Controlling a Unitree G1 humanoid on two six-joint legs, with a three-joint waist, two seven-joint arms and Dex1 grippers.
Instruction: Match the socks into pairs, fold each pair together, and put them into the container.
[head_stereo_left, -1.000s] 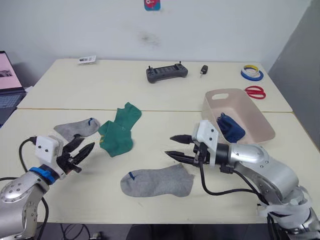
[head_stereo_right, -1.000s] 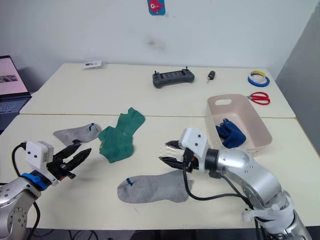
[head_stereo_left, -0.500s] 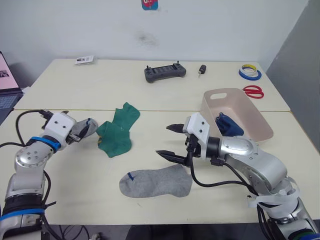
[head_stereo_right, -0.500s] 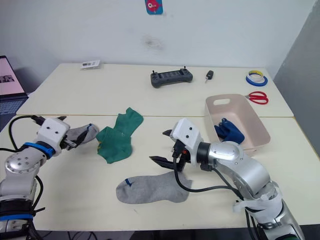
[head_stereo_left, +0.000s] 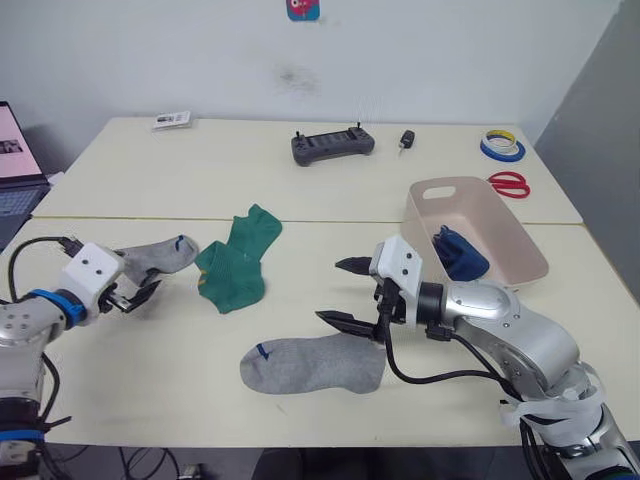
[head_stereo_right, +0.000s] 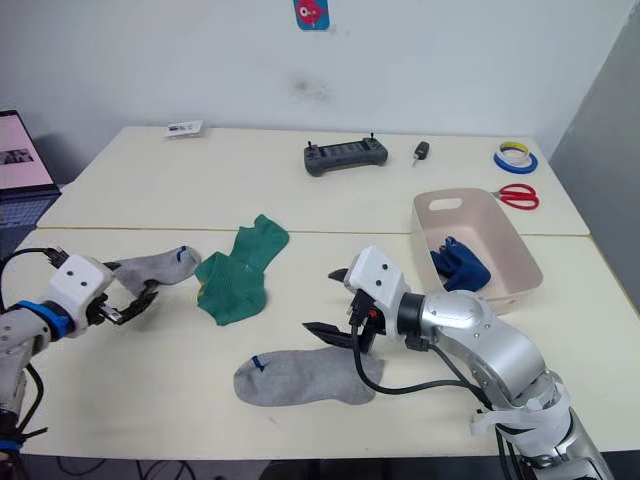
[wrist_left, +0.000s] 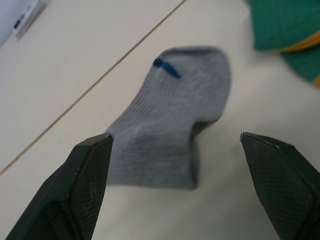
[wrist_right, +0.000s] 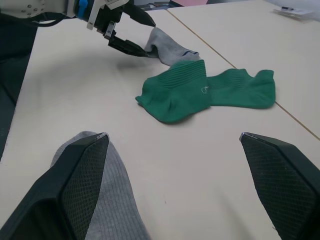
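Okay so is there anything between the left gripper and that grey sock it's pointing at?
Nothing visible. The left gripper is open, and the grey sock lies on bare table between its fingers. The green socks lie beyond it, off the approach line.

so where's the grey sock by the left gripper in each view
Left eye view: grey sock at left, just beyond the left gripper.
Right eye view: same spot, left of the green socks.
Left wrist view: centre, between the open fingers.
Right wrist view: far side, behind the green socks.
Shared landmark: the green socks.
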